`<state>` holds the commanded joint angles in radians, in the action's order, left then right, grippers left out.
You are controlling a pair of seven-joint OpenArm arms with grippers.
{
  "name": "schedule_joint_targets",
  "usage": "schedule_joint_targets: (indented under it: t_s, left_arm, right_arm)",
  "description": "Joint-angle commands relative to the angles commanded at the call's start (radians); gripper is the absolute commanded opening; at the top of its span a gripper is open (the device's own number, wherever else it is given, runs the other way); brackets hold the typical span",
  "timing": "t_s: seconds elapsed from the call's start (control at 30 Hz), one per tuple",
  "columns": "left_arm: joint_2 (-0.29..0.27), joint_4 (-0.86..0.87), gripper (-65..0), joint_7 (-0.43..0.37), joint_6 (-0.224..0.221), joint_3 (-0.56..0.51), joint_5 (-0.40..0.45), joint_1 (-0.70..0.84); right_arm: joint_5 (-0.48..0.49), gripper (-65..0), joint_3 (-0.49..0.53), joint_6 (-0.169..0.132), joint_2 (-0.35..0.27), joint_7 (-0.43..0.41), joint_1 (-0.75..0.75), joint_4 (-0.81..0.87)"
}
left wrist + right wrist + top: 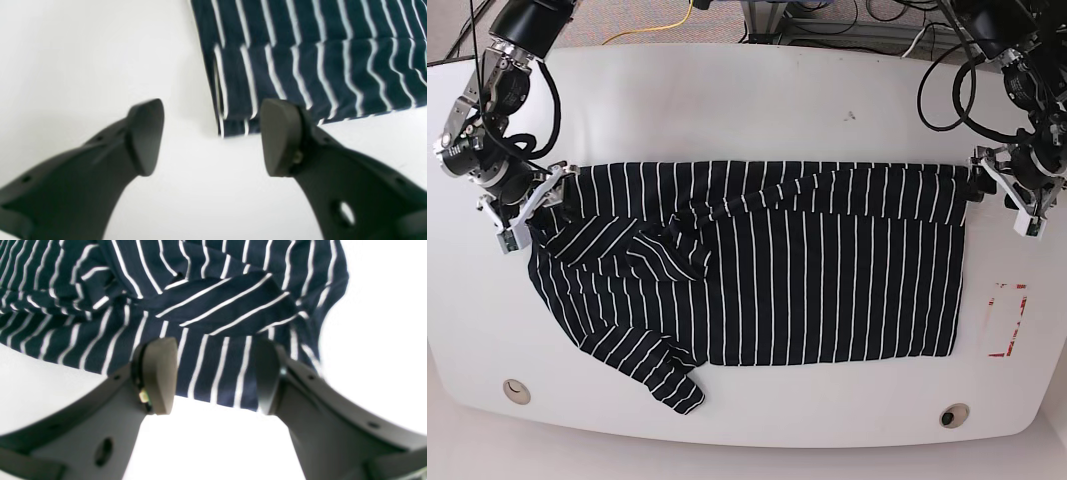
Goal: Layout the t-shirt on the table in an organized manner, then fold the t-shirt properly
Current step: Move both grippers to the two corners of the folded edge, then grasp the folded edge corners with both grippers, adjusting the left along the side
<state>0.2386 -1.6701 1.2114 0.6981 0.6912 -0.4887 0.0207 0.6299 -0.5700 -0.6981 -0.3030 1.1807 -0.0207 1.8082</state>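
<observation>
T-shirt (767, 270) lies on the white table (727, 100), spread lengthwise across the middle. A long edge strip is already doubled over along the far side. The end by the right arm is bunched: a sleeve (642, 365) sticks out toward the near edge and there's a wrinkle knot near the shoulder. The hem end by the left arm is flat and square, close to the red outline mark (1007, 320).

Left tool (211, 136): fingers apart, nothing between them, hovering just off the folded hem corner (230, 123). Right tool (215, 375): fingers apart, with the cloth edge showing between them, not clamped as far as the wrist view shows.

Looks like the step is between layout and folding: first lengthwise fold in, both arms parked at the far corners.

Next move probably needs both tools to pinch their corners at once and either tension the cloth to flatten the bunched end or carry the far edge toward the near side. The loose sleeve needs tucking in first, or the fold goes crooked.
</observation>
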Motion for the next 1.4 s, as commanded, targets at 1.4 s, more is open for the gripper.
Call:
schedule_joint_targets:
  t_s: [1.4]
  left_arm:
    - [-0.005, 0.19, -20.6, 0.0, 0.0, -0.193, 0.002, -0.1]
  right_arm:
    - [0.008, -29.6, -0.006, 0.0, 0.028, 0.0, -0.014, 0.0]
